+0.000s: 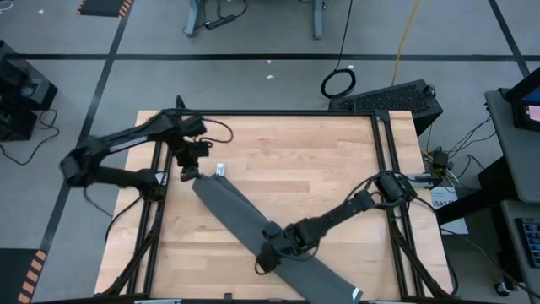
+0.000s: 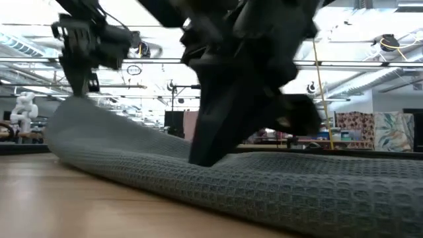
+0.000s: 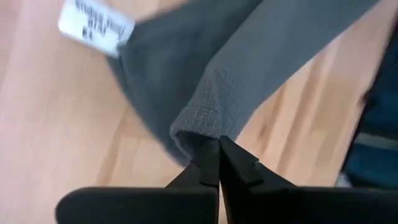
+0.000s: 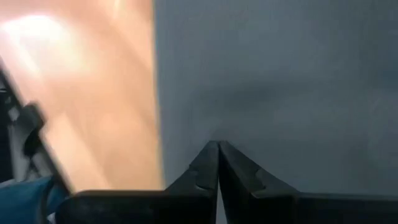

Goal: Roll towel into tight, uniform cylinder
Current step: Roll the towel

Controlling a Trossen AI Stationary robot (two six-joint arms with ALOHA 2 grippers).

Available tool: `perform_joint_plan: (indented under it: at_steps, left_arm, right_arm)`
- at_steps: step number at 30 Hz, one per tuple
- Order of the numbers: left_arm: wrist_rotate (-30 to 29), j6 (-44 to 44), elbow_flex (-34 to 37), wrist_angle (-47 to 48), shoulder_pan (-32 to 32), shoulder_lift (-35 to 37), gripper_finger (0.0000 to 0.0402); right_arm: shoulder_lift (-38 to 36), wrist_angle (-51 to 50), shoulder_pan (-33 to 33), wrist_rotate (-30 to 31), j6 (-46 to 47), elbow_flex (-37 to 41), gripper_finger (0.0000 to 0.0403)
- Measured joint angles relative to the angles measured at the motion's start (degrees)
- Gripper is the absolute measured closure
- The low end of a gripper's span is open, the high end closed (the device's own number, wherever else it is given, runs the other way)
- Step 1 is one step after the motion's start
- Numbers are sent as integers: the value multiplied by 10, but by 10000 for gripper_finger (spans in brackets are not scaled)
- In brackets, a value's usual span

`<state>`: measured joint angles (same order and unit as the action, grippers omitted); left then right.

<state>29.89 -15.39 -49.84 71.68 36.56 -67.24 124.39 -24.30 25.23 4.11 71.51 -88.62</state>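
The dark grey towel [image 1: 253, 228] lies as a long narrow strip slanting across the wooden table from the far left toward the near right edge. Its white tag [image 1: 220, 170] shows at the far-left end. My left gripper [image 1: 187, 175] is shut on that end, which is raised off the wood in the low view [image 2: 69, 109]. My right gripper [image 1: 270, 252] is shut down on the strip about halfway along. The rest of the towel lies flat on the table. My left gripper pinches the towel's far-left end at a folded corner edge [image 3: 202, 127] between its two fingertips, coming steeply from above. That end hangs lifted clear of the table, and the cloth slopes down from it to the wood. My right gripper has its shut fingertips [image 4: 208, 155] on the towel's upper face [image 4: 249, 118] near mid-length, slanting down from the table's right side. The cloth shades inward toward the tips. The fingers hide how much cloth lies between them. The towel stays on the table there.
Black frame rails [image 1: 384, 160] run along the table's left and right sides, with cables beside the right arm's base. Bare wood [image 1: 304, 160] shows on the far right half. A dark keyboard [image 1: 388, 97] sits off to the right of the table.
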Motion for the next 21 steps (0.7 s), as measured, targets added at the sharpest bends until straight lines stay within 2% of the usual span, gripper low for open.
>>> perform_joint_plan:
  at_steps: [4,8,13,17,21]
  left_arm:
    - [6,69,0,-55,-12,77,400]
    - [5,101,-1,-127,-21,81,401]
    - [-16,89,-1,-179,-30,20,401]
    - [-51,58,-1,-198,-30,-53,401]
    - [-138,23,-1,-202,-30,-111,401]
  right_arm:
    - [0,1,-25,-32,-54,0,402]
    - [0,1,-36,-92,-68,0,402]
    - [-22,-1,-14,-100,-40,0,402]
    - [-52,-17,12,-76,-5,0,402]
    - [-77,-39,38,-46,35,0,402]
